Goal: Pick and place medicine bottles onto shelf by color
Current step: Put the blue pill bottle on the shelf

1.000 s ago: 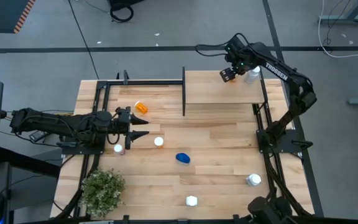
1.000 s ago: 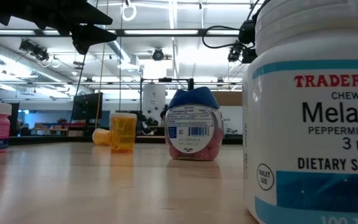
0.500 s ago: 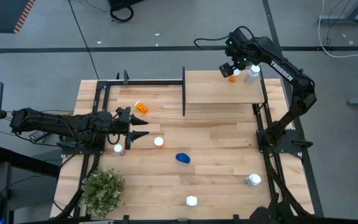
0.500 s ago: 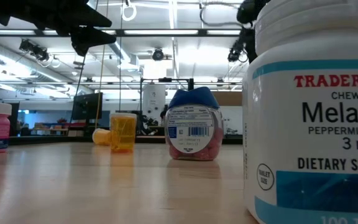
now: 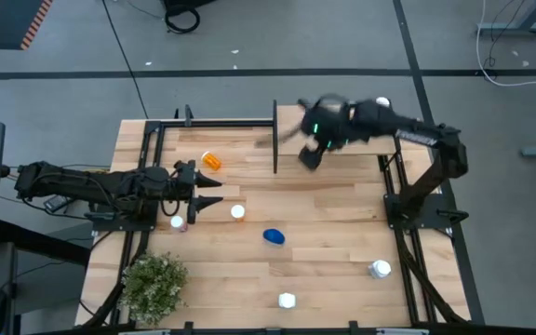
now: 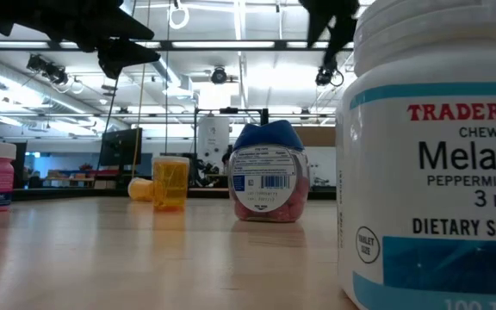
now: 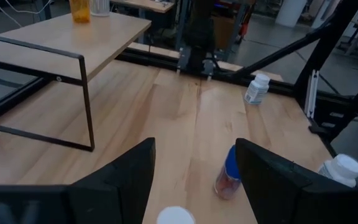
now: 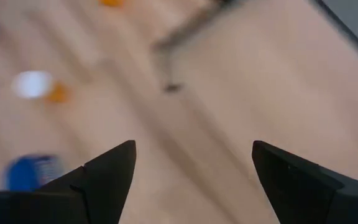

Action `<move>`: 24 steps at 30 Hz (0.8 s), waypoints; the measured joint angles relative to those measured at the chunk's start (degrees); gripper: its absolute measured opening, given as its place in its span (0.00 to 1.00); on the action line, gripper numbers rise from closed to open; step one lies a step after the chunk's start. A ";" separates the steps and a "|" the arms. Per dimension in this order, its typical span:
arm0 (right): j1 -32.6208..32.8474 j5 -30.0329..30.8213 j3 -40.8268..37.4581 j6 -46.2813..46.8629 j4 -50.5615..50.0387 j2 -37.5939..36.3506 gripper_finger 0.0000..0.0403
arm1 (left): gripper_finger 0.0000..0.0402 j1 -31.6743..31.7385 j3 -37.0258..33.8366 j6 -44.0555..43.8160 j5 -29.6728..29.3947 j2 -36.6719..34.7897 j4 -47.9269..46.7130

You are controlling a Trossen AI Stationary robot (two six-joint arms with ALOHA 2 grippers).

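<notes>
You have two bottles standing on the shelf [image 7: 55,38]; six wait on the table beside it. Right gripper [image 8: 191,165] is released and empty.

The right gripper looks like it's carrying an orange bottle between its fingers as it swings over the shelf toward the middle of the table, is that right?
Not quite. The right gripper is carrying nothing: the right wrist view shows its fingers wide apart with only bare wood between them. It is over the shelf, as the high view shows. An orange bottle stands on the shelf in the left wrist view.
</notes>
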 joint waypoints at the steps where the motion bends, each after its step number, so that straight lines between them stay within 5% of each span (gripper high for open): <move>1: 3.04 0.56 -0.53 1.34 1.75 0.01 0.82 | 0.57 0.00 0.00 -0.05 0.00 0.00 -0.52; 11: 23.51 8.15 -9.41 8.17 17.33 2.67 0.81 | 0.57 -0.37 0.00 -3.13 0.00 0.09 -1.43; 24: 33.18 10.40 -14.15 7.29 30.10 15.86 0.81 | 0.57 -4.46 0.02 -4.82 -1.46 5.41 -1.51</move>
